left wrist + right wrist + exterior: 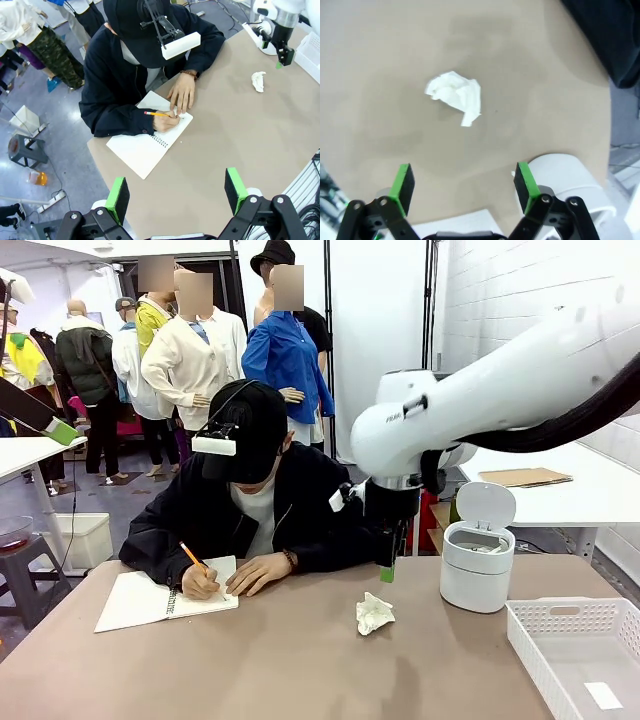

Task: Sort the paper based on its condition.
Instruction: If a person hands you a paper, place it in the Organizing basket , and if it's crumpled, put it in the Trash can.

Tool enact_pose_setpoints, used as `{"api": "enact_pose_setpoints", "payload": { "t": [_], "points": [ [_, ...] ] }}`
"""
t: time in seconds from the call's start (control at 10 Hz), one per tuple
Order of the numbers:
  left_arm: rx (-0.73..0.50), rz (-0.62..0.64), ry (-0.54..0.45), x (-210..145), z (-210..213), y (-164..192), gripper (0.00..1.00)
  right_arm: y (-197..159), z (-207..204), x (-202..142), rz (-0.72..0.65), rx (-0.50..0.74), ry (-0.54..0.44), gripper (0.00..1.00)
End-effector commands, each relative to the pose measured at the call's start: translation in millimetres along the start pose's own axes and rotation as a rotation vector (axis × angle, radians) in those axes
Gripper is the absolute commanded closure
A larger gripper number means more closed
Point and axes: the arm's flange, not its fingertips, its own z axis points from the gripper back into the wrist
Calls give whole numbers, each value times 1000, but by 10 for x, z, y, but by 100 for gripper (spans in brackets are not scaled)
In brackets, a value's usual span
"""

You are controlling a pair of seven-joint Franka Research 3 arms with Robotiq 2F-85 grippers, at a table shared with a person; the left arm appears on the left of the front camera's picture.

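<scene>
A crumpled wad of white paper [374, 614] lies on the brown table, right of centre. It also shows in the left wrist view [258, 81] and the right wrist view [456, 95]. My right gripper [386, 562] hangs open a little above the table, just behind the wad, with nothing between its green pads [465, 182]. A flat white slip of paper [603, 695] lies in the white basket [560, 612] at the front right. My left gripper [175, 192] is open and empty, high over the table's near left side.
A person across the table writes with a pencil in a spiral notebook [165, 598], hands resting on it [177, 107]. A small white bin [476, 560] with its lid up stands right of the wad, behind the basket.
</scene>
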Motion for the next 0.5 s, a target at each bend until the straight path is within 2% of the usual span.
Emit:
{"api": "enact_pose_setpoints", "payload": {
  "t": [0.0,0.2,0.4],
  "points": [
    [-1,3,-1,-1,4,0,0,-191,-194,212,39,-41,50,0],
    [-1,3,-1,-1,4,0,0,-275,-428,289,109,31,40,0],
    [-1,3,-1,-1,4,0,0,-243,-638,307,161,44,43,0]
  ]
}}
